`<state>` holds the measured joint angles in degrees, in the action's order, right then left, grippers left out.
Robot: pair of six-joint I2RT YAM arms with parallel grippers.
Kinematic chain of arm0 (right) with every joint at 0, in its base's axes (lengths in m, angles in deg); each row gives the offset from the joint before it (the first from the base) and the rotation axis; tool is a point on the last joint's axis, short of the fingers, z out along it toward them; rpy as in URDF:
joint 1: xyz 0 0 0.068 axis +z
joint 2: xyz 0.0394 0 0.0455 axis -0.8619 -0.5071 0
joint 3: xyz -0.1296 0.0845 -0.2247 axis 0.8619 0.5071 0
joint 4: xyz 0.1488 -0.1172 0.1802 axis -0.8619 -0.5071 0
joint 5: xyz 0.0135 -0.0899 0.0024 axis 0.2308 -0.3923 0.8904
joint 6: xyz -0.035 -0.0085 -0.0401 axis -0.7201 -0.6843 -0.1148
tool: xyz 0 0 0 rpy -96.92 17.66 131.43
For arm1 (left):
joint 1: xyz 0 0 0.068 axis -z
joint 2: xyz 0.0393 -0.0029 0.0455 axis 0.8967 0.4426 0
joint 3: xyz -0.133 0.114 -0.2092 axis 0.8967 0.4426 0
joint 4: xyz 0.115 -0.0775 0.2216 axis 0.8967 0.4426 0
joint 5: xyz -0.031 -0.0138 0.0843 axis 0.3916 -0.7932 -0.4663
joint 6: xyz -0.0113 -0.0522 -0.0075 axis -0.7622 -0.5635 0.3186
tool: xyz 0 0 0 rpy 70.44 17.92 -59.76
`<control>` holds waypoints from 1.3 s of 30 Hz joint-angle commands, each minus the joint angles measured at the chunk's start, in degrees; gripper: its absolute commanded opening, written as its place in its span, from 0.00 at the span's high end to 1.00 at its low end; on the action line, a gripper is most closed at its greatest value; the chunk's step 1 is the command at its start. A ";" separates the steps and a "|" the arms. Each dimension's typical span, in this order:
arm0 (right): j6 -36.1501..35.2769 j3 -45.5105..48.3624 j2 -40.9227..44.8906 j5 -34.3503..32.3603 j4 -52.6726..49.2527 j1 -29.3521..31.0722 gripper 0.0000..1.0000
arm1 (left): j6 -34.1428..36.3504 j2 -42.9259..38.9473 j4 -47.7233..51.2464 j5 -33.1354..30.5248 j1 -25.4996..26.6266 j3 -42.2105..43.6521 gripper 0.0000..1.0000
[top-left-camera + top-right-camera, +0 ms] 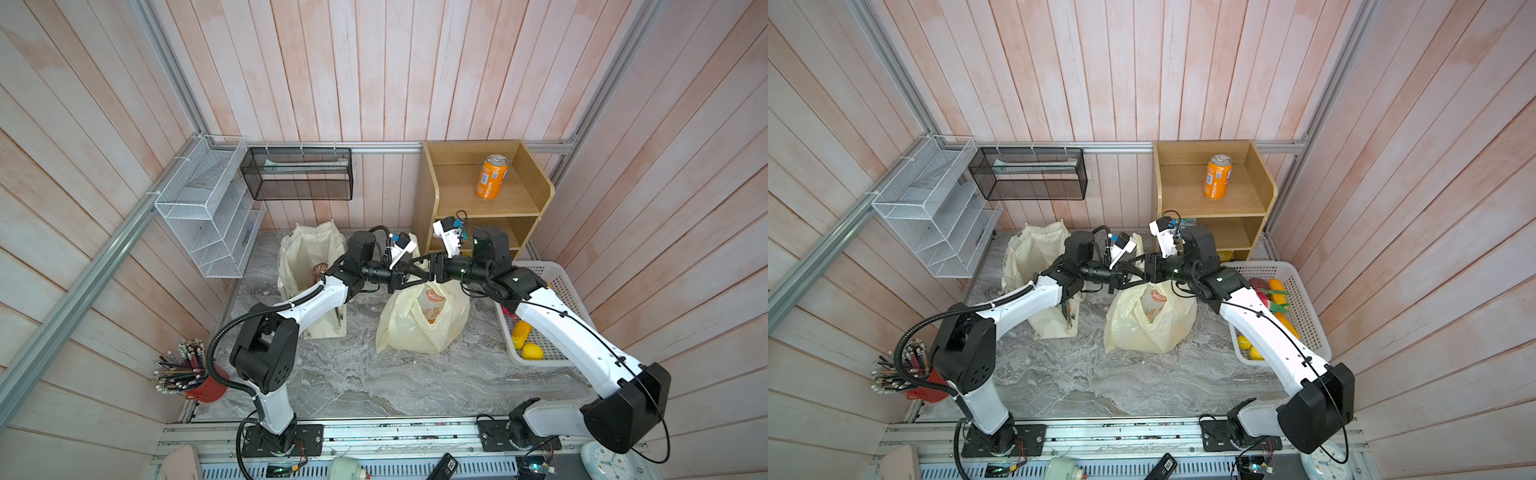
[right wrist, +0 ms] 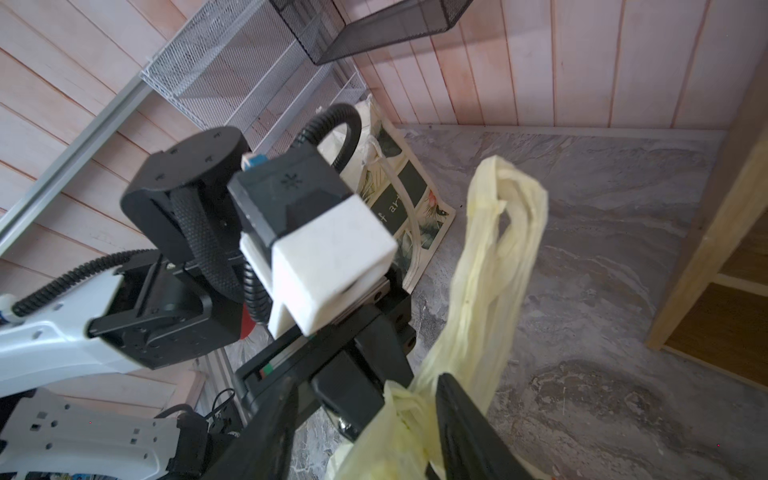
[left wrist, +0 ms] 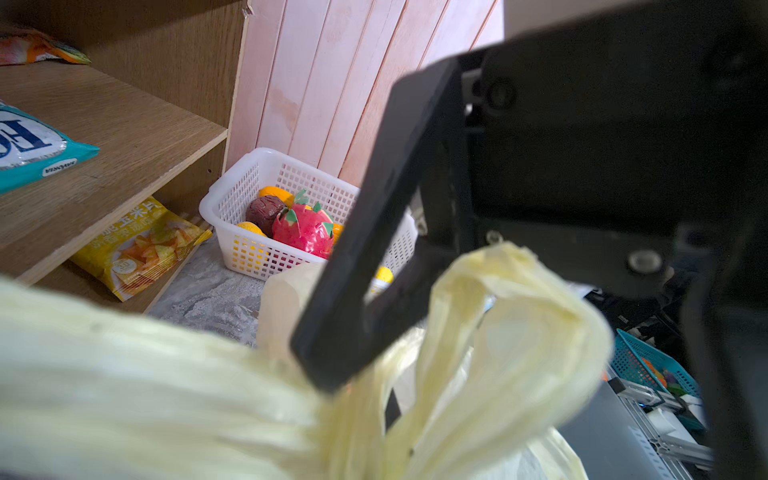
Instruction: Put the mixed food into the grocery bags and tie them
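Note:
The cream plastic grocery bag [image 1: 419, 328] [image 1: 1150, 328] sits mid-table with an orange-printed item inside. Both grippers meet just above it. My left gripper [image 1: 422, 270] [image 3: 390, 415] is shut on the bag's bunched handle [image 3: 519, 332], which hides its jaws. My right gripper [image 1: 417, 261] [image 2: 374, 432] is open, and the handle loop [image 2: 498, 249] rises between its fingers [image 2: 469, 424]. The canvas tote [image 1: 307, 257] [image 2: 399, 195] stands behind my left arm. Toy fruits [image 3: 303, 232] lie in the white basket [image 1: 552, 291]. An orange can [image 1: 492, 176] stands on the shelf.
The wooden shelf unit [image 1: 482, 208] at the back right holds a teal packet [image 3: 25, 145] and a yellow chips packet [image 3: 141, 245]. Wire racks [image 1: 208, 208] hang on the left wall. A red cup of pencils [image 1: 208, 384] stands at the front left.

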<state>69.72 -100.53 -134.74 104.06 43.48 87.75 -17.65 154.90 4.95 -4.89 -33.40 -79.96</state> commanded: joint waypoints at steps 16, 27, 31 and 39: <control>4.84 -6.22 -7.05 16.67 6.94 -9.09 0.29 | 7.05 -5.05 -6.19 -2.13 0.61 5.47 1.00; 5.63 -11.07 -14.47 17.74 8.64 -5.13 0.28 | 7.14 -4.68 -5.32 -1.30 0.73 5.06 1.00; 5.63 -12.80 -16.61 17.66 8.64 -4.85 0.34 | 7.05 -4.68 -5.40 -1.17 0.80 5.06 1.00; 7.38 -9.98 -13.81 17.56 12.06 -8.31 1.00 | 3.11 -5.11 -11.56 -2.06 0.31 7.87 1.00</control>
<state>75.88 -111.72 -151.07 121.52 51.69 81.46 -12.75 151.18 -2.55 -6.79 -33.01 -74.02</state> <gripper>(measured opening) 0.053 0.048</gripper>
